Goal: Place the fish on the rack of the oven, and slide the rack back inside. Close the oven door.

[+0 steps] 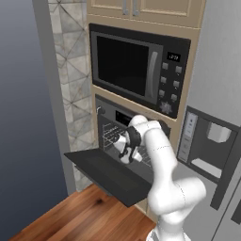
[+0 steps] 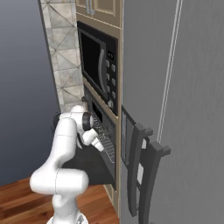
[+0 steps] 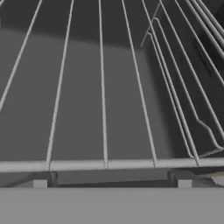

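Observation:
The oven point(image 1: 126, 117) stands open, its black oven door point(image 1: 106, 173) dropped flat toward me. The silver wire rack point(image 1: 112, 134) lies in the cavity mouth. My gripper point(image 1: 126, 153) hangs just above the door at the rack's front edge, also seen from the right point(image 2: 99, 144). In the hand view the rack point(image 3: 103, 87) stretches away as long thin bars, its front bar just beyond my gripper point(image 3: 112, 184). The jaws stand wide open with nothing held between them. The fish is hidden from me.
A black microwave point(image 1: 134, 66) sits right above the oven. The grey fridge with its dispenser point(image 1: 209, 141) and dark handles point(image 2: 142, 162) is close on the right. A tiled wall strip point(image 1: 70, 80) borders the left. Wood floor point(image 1: 80, 214) lies below the door.

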